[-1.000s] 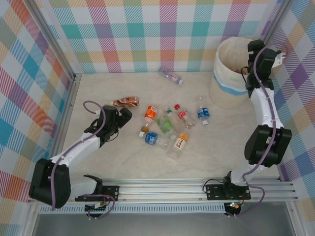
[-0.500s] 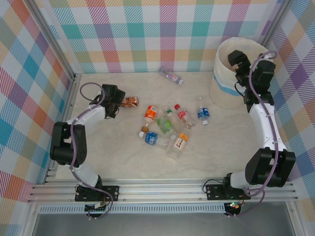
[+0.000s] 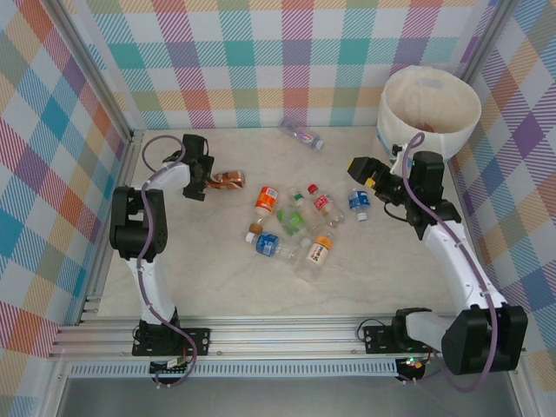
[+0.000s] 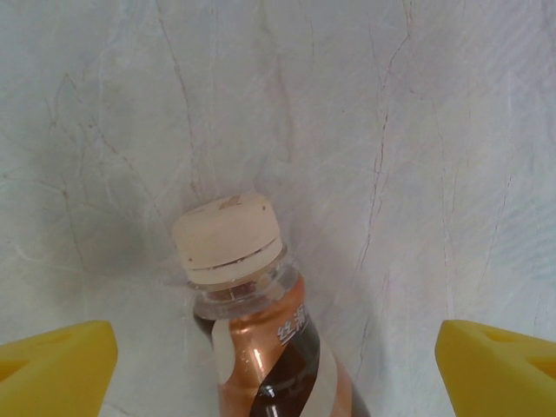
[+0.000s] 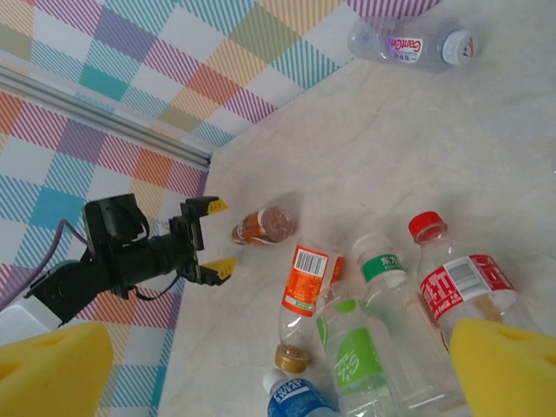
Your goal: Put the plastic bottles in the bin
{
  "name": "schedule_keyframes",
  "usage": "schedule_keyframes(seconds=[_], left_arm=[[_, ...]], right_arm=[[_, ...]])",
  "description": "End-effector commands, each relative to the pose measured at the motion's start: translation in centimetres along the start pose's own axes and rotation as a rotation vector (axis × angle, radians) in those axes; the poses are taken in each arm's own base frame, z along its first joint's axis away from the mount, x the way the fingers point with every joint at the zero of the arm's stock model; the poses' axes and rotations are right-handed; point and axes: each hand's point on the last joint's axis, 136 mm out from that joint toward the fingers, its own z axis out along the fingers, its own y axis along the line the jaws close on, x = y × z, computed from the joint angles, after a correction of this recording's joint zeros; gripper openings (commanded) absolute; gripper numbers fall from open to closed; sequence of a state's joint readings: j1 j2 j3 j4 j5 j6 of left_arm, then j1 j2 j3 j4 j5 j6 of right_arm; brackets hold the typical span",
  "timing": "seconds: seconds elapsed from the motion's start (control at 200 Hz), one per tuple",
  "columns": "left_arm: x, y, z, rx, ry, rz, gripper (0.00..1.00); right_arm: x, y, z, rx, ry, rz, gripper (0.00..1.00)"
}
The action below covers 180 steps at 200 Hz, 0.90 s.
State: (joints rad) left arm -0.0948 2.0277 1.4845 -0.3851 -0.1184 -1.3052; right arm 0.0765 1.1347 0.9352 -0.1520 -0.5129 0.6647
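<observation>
Right arm: swung off the bin [image 3: 434,135] since a second ago, so now the right gripper [image 3: 358,171] hangs over the table [image 3: 217,287] just near-left of the bin, close to the blue-label bottle [image 3: 359,201]
Left arm: moved as well, it's folded up toward the far left and the left gripper [image 3: 211,179] is now right at the amber bottle [image 3: 230,180], which hasn't budged
Left claw: fingers wide apart, a yellow pad on each side of the amber bottle with a clear gap both sides, so no grip on it
Right claw: spread wide too, nothing between the pads
Amber bottle: lying on its side on the far left of the table, cream cap, shiny brown label
Bin: far right corner, upright, cream with a light blue band low down; there's something reddish inside, can't make out what
Main pile: middle of the table, all lying flat and crowded together, including the orange-label bottle [image 3: 266,200], green-label bottle [image 3: 295,221], red-label bottle [image 3: 323,204], orange-cap bottle [image 3: 318,250] and a second blue-label bottle [image 3: 268,245] on the near-left side
Blue-label bottle: on the right edge of the pile, the closest one to the bin
Loner: clear bottle [image 3: 301,134] up by the far wall, well apart from the rest
</observation>
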Motion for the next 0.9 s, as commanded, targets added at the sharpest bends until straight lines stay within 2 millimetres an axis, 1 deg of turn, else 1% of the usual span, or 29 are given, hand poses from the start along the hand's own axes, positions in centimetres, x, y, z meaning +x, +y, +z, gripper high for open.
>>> schedule_keyframes(seconds=[0.0,0.15,0.34,0.465,0.575,0.595,0.705,0.76,0.82,0.895], left_arm=[[-0.7,1.1,0.5,-0.082,-0.02,-0.037,0.94],[-0.5,1.0,1.4,-0.116,-0.013,-0.056,0.93],[-0.6,1.5,2.6,-0.156,-0.026,-0.062,0.91],[-0.3,2.2,3.8,-0.185,-0.012,-0.034,0.83],[0.0,2.6,4.6,-0.183,-0.003,0.007,0.72],[0.0,2.7,4.7,-0.182,-0.003,0.012,0.68],[-0.2,2.7,4.8,-0.16,-0.012,0.054,0.55],[-0.5,2.7,4.6,-0.151,-0.025,0.077,0.51],[-0.6,2.2,4.5,-0.111,-0.034,0.117,0.49],[-0.4,0.8,4.3,-0.03,-0.025,0.194,0.47]], right_arm=[[0.4,0.9,-1.2,-0.008,-0.018,-0.047,1.0],[0.3,1.5,-2.2,-0.004,-0.039,-0.07,1.0],[0.2,1.7,-2.7,0.005,-0.052,-0.087,1.0],[0.2,1.6,-2.8,0.016,-0.054,-0.095,1.0],[-0.1,1.6,-3.0,0.033,-0.066,-0.103,1.0],[-0.1,1.6,-3.1,0.035,-0.069,-0.104,1.0],[-0.3,1.6,-3.2,0.039,-0.077,-0.109,1.0],[-0.3,1.6,-3.2,0.039,-0.078,-0.107,1.0],[-0.2,1.6,-3.2,0.037,-0.074,-0.104,1.0],[-0.2,1.5,-3.0,0.037,-0.069,-0.099,1.0]])
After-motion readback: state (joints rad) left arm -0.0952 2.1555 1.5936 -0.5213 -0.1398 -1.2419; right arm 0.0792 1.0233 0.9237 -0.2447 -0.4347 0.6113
